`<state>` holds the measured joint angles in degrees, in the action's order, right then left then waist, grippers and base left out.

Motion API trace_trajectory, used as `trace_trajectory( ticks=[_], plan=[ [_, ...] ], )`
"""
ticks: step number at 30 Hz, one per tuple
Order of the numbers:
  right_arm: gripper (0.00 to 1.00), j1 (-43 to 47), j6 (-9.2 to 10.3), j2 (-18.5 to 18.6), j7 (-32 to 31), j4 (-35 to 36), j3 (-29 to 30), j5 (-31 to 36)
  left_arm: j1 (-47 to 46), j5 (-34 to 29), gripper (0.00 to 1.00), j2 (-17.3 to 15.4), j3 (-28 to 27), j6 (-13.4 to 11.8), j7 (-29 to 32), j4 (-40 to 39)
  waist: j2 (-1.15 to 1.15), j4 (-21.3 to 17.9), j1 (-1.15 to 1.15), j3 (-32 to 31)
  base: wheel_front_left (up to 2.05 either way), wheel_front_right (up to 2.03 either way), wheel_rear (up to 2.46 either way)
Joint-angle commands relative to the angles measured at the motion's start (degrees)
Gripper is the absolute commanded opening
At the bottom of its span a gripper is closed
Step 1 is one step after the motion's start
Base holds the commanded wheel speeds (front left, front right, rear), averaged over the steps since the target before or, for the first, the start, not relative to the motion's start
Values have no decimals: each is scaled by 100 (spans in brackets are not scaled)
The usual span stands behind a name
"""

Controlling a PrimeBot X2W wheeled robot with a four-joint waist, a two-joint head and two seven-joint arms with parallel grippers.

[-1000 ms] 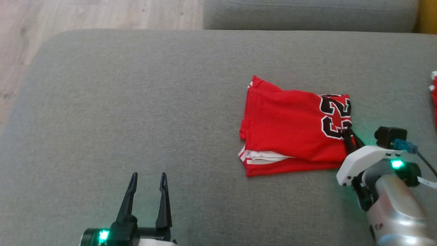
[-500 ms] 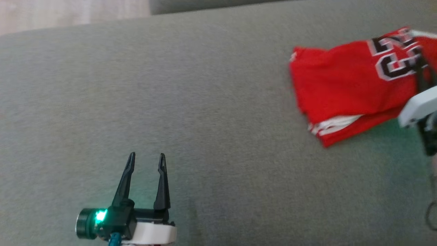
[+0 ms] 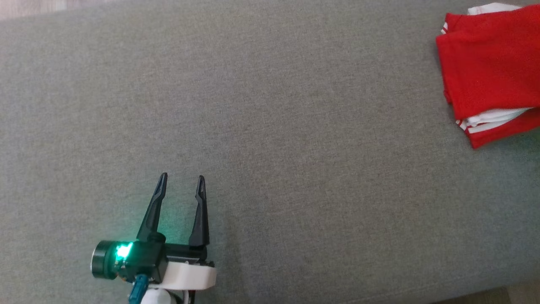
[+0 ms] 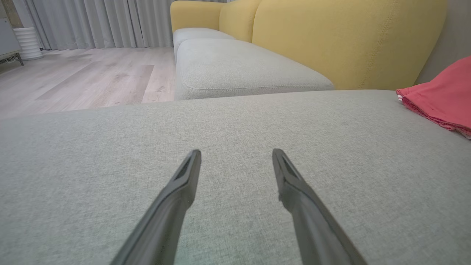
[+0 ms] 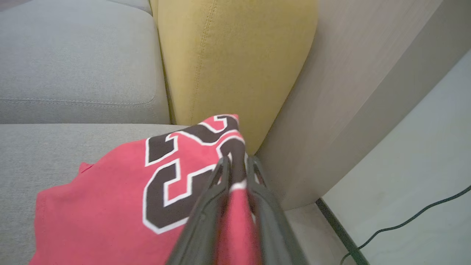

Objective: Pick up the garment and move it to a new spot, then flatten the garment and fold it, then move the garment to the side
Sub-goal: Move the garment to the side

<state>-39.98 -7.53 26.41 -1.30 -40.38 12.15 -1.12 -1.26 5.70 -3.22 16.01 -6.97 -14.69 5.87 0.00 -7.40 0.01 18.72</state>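
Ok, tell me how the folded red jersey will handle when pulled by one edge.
Probably floppy: the jersey bunches inside the right gripper. Likely light: one pinch holds it. Its layers may slide apart on the cushion.

cushion [image 3: 270,126]: is showing a plain grey weave with a fine fleck.
garment [image 3: 485,71]: is showing bright red at the cushion's right edge.
number [image 5: 159,148]: is showing black digits with a white outline on the red.
trim [image 3: 489,119]: is showing white stripes on red along the folded edges.
backrest [image 4: 349,40]: is showing mustard yellow with matching stitched seams, behind the cushion.
floor [image 4: 92,77]: is showing pale wood planks, beyond the cushion.
curtains [image 4: 92,22]: are hanging in grey pleats, far beyond the cushion.
left gripper [image 3: 182,177]: is showing black fingers and a white housing, with a green light glowing over the cushion.
right gripper [image 5: 238,162]: is showing dark grey fingers against the red.
cable [image 5: 404,221]: is running black across a pale surface, off the cushion's end.
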Motion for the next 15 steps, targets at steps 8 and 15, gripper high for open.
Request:
trace_trajectory(
  ticks=[8, 15],
  plan=[
    [100, 688, 4, -684, 100, 551, 320, 663, 107, 44, 100, 35, -227, 5, -30, -74, 0, 48, -1, -658, 0, 0, 0],
    [100, 1951, 4, -1631, 507, 679, -329, 260, 443, 266, 100, 35, -200, -84, -30, -79, 0, 202, -1, -1434, 0, 0, 0]
  ],
)
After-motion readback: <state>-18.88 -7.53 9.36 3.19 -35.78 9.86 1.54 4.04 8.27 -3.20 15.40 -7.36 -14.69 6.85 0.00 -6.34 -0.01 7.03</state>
